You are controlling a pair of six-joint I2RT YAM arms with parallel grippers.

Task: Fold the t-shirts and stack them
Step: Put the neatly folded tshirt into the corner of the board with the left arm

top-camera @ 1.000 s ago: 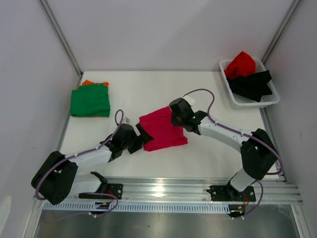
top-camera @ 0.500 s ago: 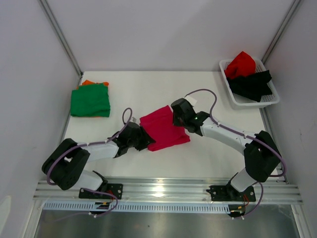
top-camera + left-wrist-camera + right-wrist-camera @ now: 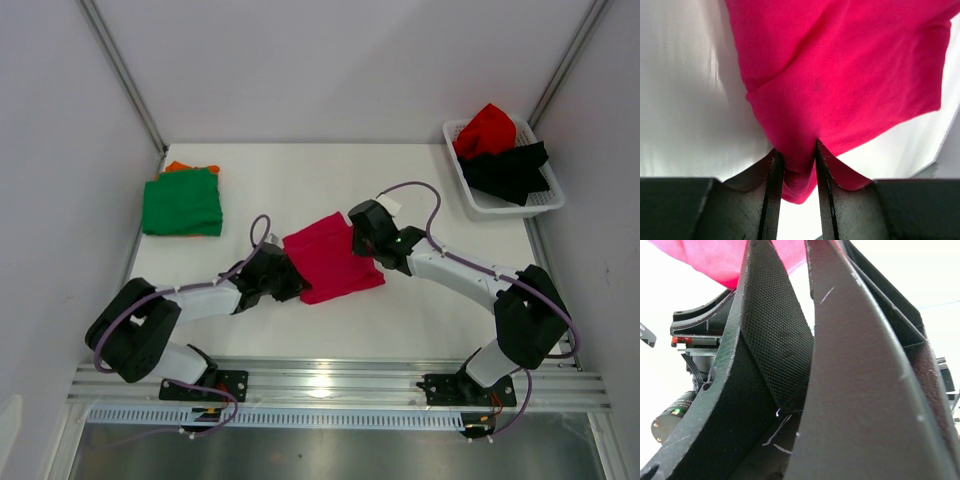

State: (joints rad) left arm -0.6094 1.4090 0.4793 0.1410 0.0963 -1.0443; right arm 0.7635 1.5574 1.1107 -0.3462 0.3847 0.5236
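The left end effector (image 3: 795,160) is shut tight on the near edge of the magenta-pink shirt (image 3: 840,75). Its wrist view shows this best: the two dark fingers (image 3: 773,195) squeeze a fold of pink cloth between them, and the rest of the shirt spreads away over the white counter (image 3: 680,100). From above you cannot see that pinch, only the black head touching the shirt's left corner. The right end effector (image 3: 374,258) sits on the shirt's right edge in the view from above. Its own wrist view is filled by two big black fingers with only a bit of pink cloth near the tips, so I cannot tell if it is gripping or not. The view from above also shows things the wrist views miss. The pink shirt lies folded and a little tilted in the middle of the counter, between the two arms. A folded green shirt (image 3: 181,203) lies at the far left on top of an orange shirt (image 3: 178,166). A red shirt (image 3: 487,128) and a black shirt (image 3: 510,168) are heaped in the white basket (image 3: 505,208) at the far right. Since a second ago, the left arm has reached in closer to the pink shirt. The shirt has slid a tiny bit to the right. The other shirts have not moved.
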